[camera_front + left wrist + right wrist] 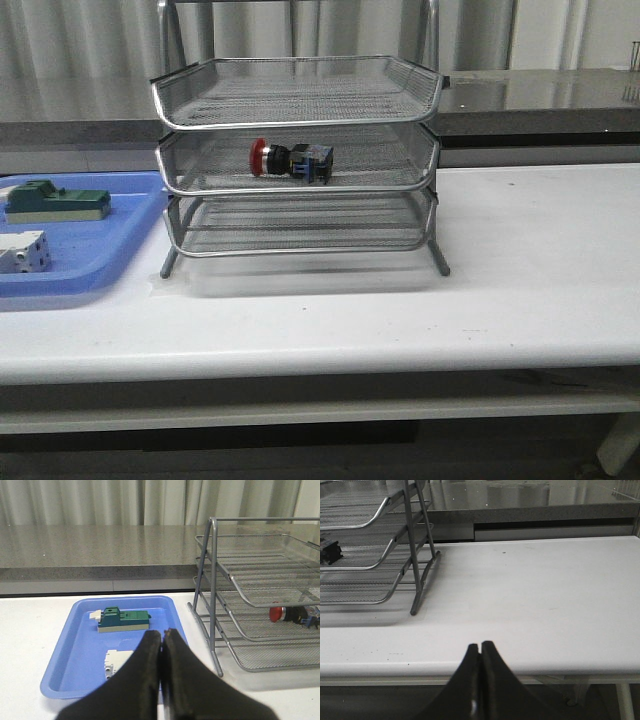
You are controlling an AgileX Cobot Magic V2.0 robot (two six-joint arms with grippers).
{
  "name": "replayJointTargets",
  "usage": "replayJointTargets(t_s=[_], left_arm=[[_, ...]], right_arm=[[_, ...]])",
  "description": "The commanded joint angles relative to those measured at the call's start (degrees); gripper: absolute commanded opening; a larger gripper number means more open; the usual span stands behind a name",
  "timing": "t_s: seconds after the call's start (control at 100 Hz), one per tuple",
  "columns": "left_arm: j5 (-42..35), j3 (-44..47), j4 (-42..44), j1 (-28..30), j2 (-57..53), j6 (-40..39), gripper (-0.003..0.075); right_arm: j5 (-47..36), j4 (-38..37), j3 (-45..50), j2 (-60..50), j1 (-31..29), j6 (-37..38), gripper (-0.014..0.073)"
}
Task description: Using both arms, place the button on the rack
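Lying in the rack's (296, 170) middle tier, the button (292, 160) shows through mesh.

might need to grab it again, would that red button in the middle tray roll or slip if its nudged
The button lies on its side in the rack's middle tier. Its round red cap and collar could let it rock or roll a little, though the blocky blue-black body should probably stop a full roll. It looks rigid, and the wire mesh likely gives some grip, so sliding seems unlikely.
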Motion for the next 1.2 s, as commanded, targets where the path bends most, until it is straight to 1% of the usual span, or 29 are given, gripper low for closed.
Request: replayJointTargets(t_s=[0.0, 0.54, 0.67, 0.75, 0.87, 0.94, 1.07, 1.19], left_arm=[[-4.4, -1.6, -0.9, 0.2, 0.4, -0.4, -0.002], [-4.4, -1.6, -0.9, 0.2, 0.4, -0.4, -0.002], [-4.5, -1.3, 1.7, 0.2, 0.4, -0.6, -0.002], [-4.5, -0.6, 6.7, 0.2, 0.4, -3.8, -0.002], [-5.1, 1.4, 15.2, 0.2, -0.7, -15.0, -0.002], [-6.9, 3.2, 18.3, 0.2, -1.9, -19.5, -0.002], [-12.5, 7.3, 22.3, 0.2, -4.9, -23.8, -0.002], [-15.6, 11.1, 25.7, 0.2, -8.0, -27.1, -0.002]], right_arm=[[-5.2, 0.3, -0.9, -1.1, -0.3, -0.6, -0.0057], [-5.2, 0.3, -0.9, -1.1, -0.3, -0.6, -0.0057], [-5.2, 0.3, -0.9, -1.1, -0.3, -0.6, -0.0057], [-5.2, 0.3, -0.9, -1.1, -0.3, -0.6, -0.0057], [-5.2, 0.3, -0.9, -1.1, -0.3, -0.6, -0.0057], [-5.2, 0.3, -0.9, -1.1, -0.3, -0.6, -0.0057], [-5.1, 0.3, -0.9, -1.1, -0.3, -0.6, -0.0057], [-5.1, 0.3, -0.9, -1.1, -0.3, -0.6, -0.0057]])
